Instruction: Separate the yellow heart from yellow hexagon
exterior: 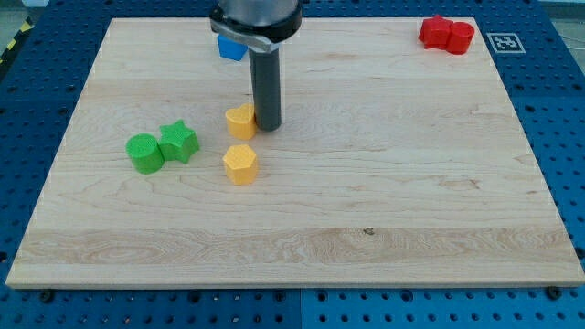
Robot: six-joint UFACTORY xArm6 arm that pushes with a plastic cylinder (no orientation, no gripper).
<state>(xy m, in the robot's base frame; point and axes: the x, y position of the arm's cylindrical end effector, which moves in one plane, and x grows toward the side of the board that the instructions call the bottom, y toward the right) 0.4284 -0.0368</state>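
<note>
My tip (pixel 268 126) touches the yellow heart's (pixel 240 121) right side at frame centre, likely to push it. No pincer here; nothing is held. The yellow hexagon (pixel 240 164) sits just below.

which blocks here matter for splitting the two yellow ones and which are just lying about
Job: yellow heart, yellow hexagon, my tip touching the heart's right side.
Lying about: green cylinder, green star, blue block, two red blocks.
</note>
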